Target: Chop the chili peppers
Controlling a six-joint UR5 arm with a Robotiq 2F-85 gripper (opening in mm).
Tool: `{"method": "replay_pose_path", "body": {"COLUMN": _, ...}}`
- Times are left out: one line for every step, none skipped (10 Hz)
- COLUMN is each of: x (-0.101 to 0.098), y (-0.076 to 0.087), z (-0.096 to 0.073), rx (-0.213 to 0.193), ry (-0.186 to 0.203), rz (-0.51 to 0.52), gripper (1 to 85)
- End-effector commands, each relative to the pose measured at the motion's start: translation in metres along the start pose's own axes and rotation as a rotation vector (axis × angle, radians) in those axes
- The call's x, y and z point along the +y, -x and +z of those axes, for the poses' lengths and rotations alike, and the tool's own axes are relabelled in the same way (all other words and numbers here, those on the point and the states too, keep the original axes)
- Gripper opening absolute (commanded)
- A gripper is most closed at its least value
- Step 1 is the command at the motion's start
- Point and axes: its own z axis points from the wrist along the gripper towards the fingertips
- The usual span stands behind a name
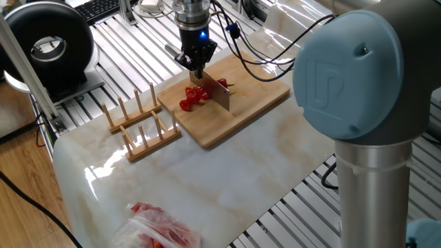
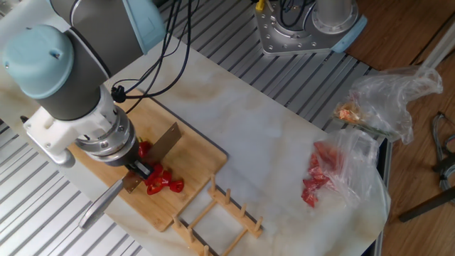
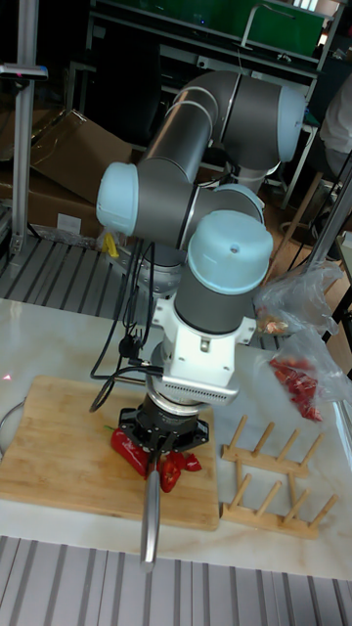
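Chili peppers (image 1: 195,96) are seen on the bamboo cutting board (image 1: 256,96), partly as small glossy red chunks and partly as an uncut remainder with a dark stem on the far side of the blade. In the other fixed view the red pieces (image 2: 161,181) lie bunched beside the blade, with more red flesh showing behind it. A knife (image 1: 219,93) is held edge-down across the peppers, its flat metal blade upright on the board; its long handle (image 2: 102,204) is seen projecting past the board's edge. The gripper (image 1: 197,66) is closed tightly around the knife where handle meets blade, its fingers pressed together on it. In the tall fixed view the gripper (image 3: 161,442) sits directly over the red pieces (image 3: 172,471), and the knife handle (image 3: 152,518) points toward the camera. A wooden dish rack (image 1: 138,124) with upright pegs stands on the marble table (image 1: 227,179) just beside the board. A clear plastic bag (image 2: 334,178) showing red through it lies well apart from the board, near the table's edge, with a second crumpled bag (image 2: 387,99) beside it.
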Motion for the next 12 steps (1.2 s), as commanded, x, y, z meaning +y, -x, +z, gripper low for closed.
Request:
{"method": "replay_pose_path", "body": {"x": 0.000, "y": 0.004, "z": -0.002, "rx": -0.009, "ry": -0.039, "rz": 0.005, "gripper": 1.3}}
{"method": "replay_pose_path", "body": {"x": -0.006, "y": 0.005, "z": -0.008, "rx": -0.006, "ry": -0.065, "rz": -0.010, "gripper": 1.3}}
{"method": "replay_pose_path", "body": {"x": -0.011, "y": 0.005, "z": -0.010, "rx": -0.005, "ry": -0.087, "rz": -0.022, "gripper": 1.3}}
{"method": "replay_pose_path", "body": {"x": -0.012, "y": 0.005, "z": -0.008, "rx": -0.008, "ry": -0.093, "rz": -0.025, "gripper": 1.3}}
{"method": "replay_pose_path", "body": {"x": -0.011, "y": 0.008, "z": -0.006, "rx": -0.014, "ry": -0.088, "rz": -0.024, "gripper": 1.3}}
{"method": "replay_pose_path", "body": {"x": -0.014, "y": 0.011, "z": -0.006, "rx": -0.013, "ry": -0.073, "rz": -0.047, "gripper": 1.3}}
{"method": "replay_pose_path", "body": {"x": -0.013, "y": 0.011, "z": -0.006, "rx": -0.010, "ry": -0.062, "rz": -0.050, "gripper": 1.3}}
{"method": "replay_pose_path", "body": {"x": -0.013, "y": 0.011, "z": -0.006, "rx": -0.008, "ry": -0.061, "rz": -0.064, "gripper": 1.3}}
{"method": "replay_pose_path", "body": {"x": -0.013, "y": 0.008, "z": -0.007, "rx": 0.012, "ry": -0.053, "rz": -0.081, "gripper": 1.3}}
{"method": "replay_pose_path", "body": {"x": -0.009, "y": -0.001, "z": -0.005, "rx": 0.044, "ry": -0.032, "rz": -0.096, "gripper": 1.3}}
{"method": "replay_pose_path", "body": {"x": -0.011, "y": 0.000, "z": 0.000, "rx": 0.045, "ry": -0.036, "rz": -0.104, "gripper": 1.3}}
{"method": "replay_pose_path", "body": {"x": -0.010, "y": 0.001, "z": 0.005, "rx": 0.046, "ry": -0.028, "rz": -0.110, "gripper": 1.3}}
